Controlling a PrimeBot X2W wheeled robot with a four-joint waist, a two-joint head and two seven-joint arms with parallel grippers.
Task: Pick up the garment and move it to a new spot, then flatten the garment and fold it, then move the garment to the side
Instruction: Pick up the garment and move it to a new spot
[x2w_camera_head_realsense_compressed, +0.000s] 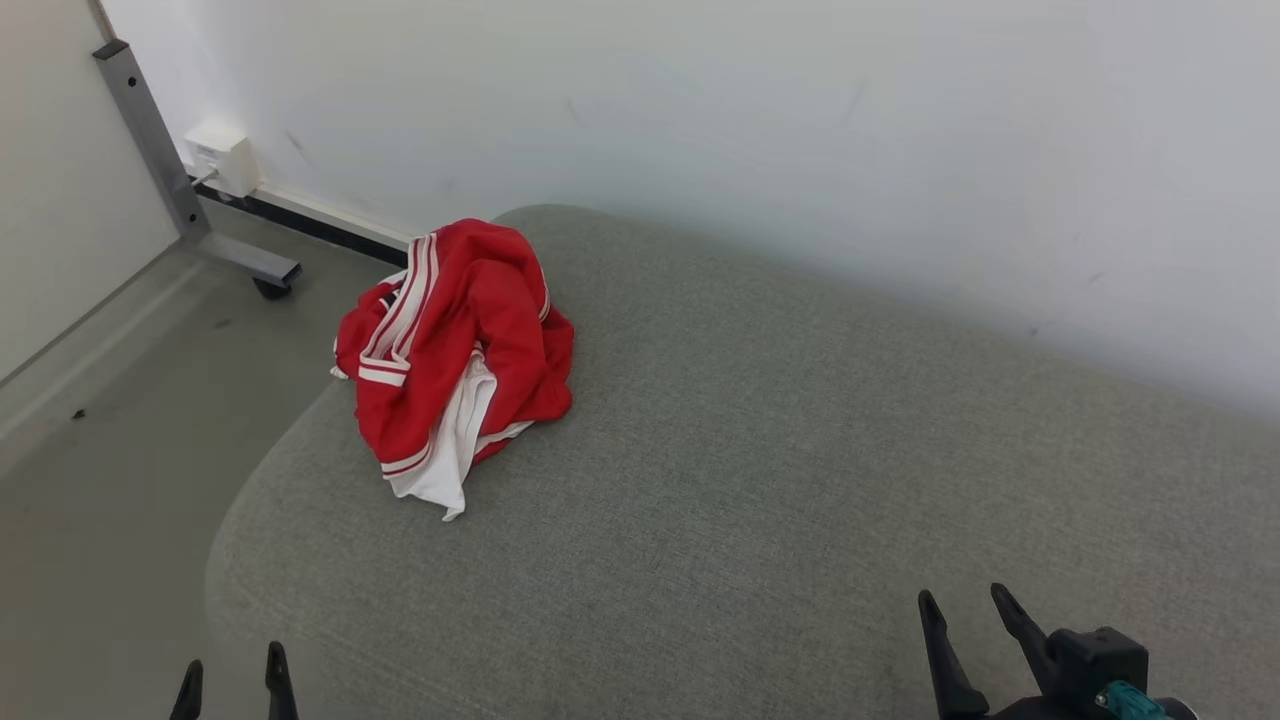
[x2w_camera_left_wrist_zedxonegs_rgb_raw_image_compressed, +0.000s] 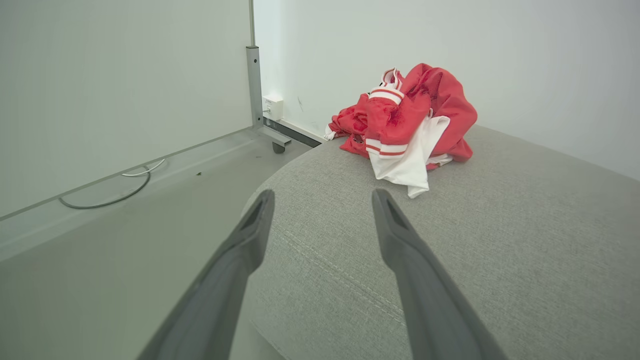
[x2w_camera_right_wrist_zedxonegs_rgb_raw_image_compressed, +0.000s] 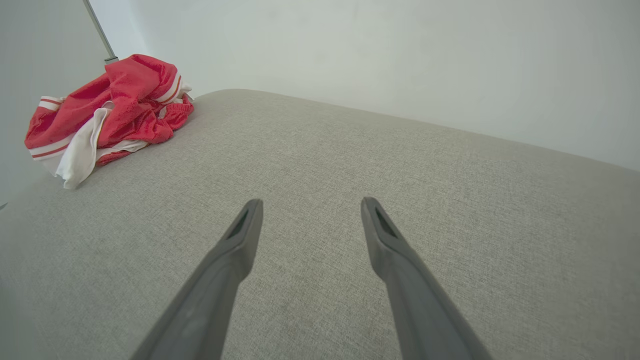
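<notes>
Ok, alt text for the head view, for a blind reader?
A crumpled red-and-white garment lies at the left end of a grey cushion by a white wall. The left tool and right tool, both open, sit at the bottom edge.

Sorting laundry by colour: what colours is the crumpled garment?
The garment is red with white stripes; clearest in head view.

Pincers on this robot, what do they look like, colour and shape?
Each has two long, dark fingers tapering to narrow tips, with a small slot near each tip. The left pincer and right pincer look alike. Behind the right one sits a black blocky mount with a teal fitting.
</notes>
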